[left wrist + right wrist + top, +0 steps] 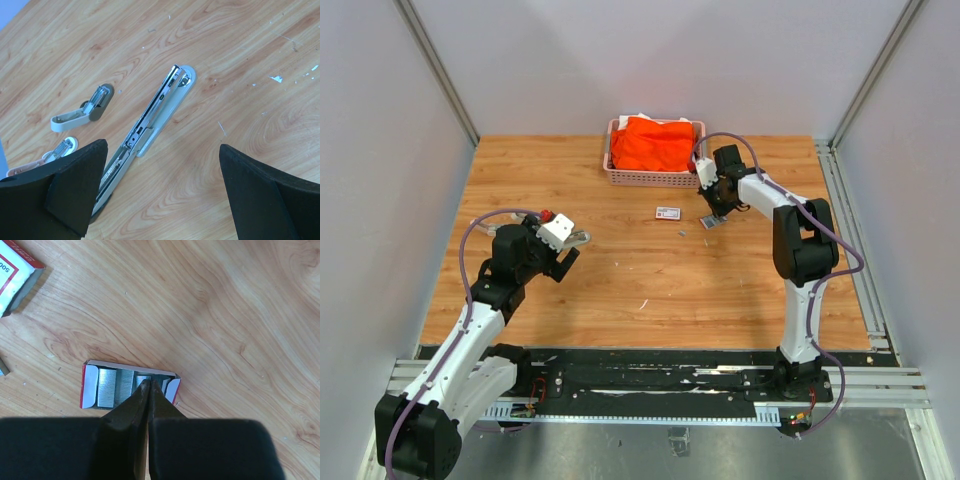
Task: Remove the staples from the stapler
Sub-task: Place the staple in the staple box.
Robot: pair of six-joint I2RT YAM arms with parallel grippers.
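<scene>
Currently the left end effector [162, 150] hangs over the table [240, 60] with its fingers spread wide and nothing between them. The stapler [155, 117] lies folded out flat right under it, magazine rail up. Its long axis runs diagonally in the left wrist view, from under the left-hand finger up and away to the right, so it sits off-centre in the gap and skewed to the line between the fingertips. I can't tell whether a strip is left in the rail. Two more staplers [82, 111] lie just to its left. The right end effector [148, 384] is well apart on the far right side, fingers pressed together, tips dipped into a small open tray [89, 385] with white end flaps. The staples [106, 386] I can see are the silvery blocks lying in that tray, just left of the tips. Whether a strip is pinched I can't tell. A white box [12, 275] with a red label lies near the tray. My judgement: the left arm is much nearer the stapler, and any pick from the rail needs the wrist turned square to that diagonal first.
</scene>
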